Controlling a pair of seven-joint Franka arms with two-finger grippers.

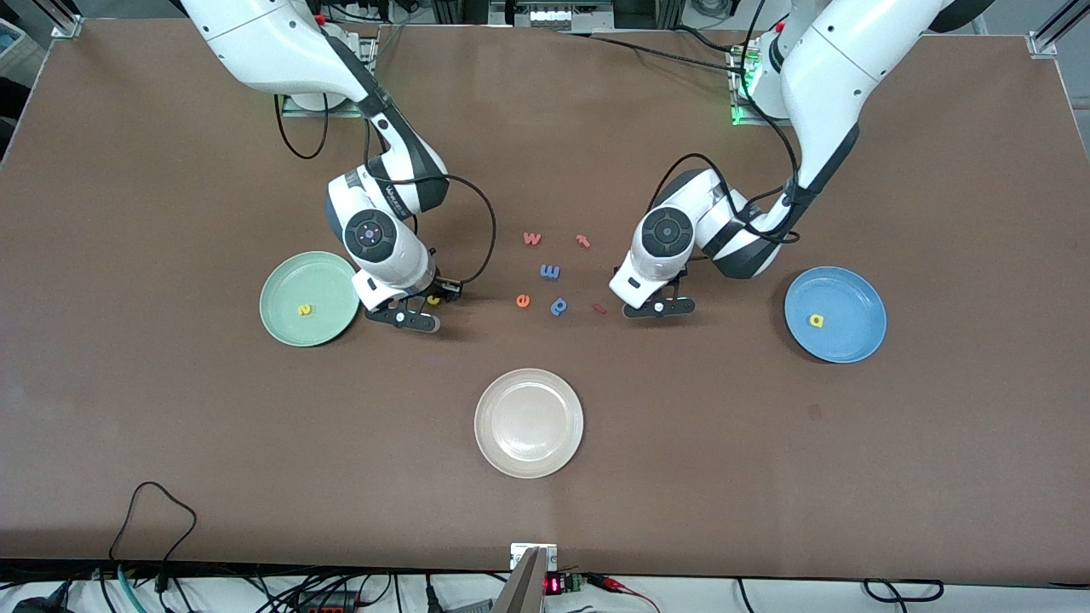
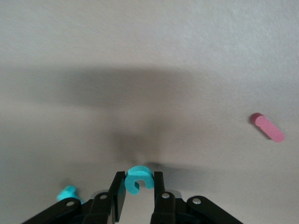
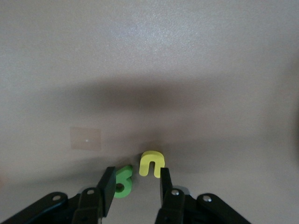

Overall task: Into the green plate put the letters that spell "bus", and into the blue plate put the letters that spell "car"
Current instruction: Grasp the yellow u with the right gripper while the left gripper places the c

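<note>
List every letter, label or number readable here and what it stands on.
"s": yellow letter s, in the green plate.
"a": yellow letter a, in the blue plate.
"e": orange letter e, on the table.
"c": teal letter c, in the left gripper.
"u": yellow letter u, on the table.
Right arm print: too small to read.

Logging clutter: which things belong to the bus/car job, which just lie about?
Job: green plate, yellow s, yellow u, green b, blue plate, yellow a, teal c, teal r.
Lying about: off-white plate, red w, red t, blue m, orange e, blue p, pink bar.
</note>
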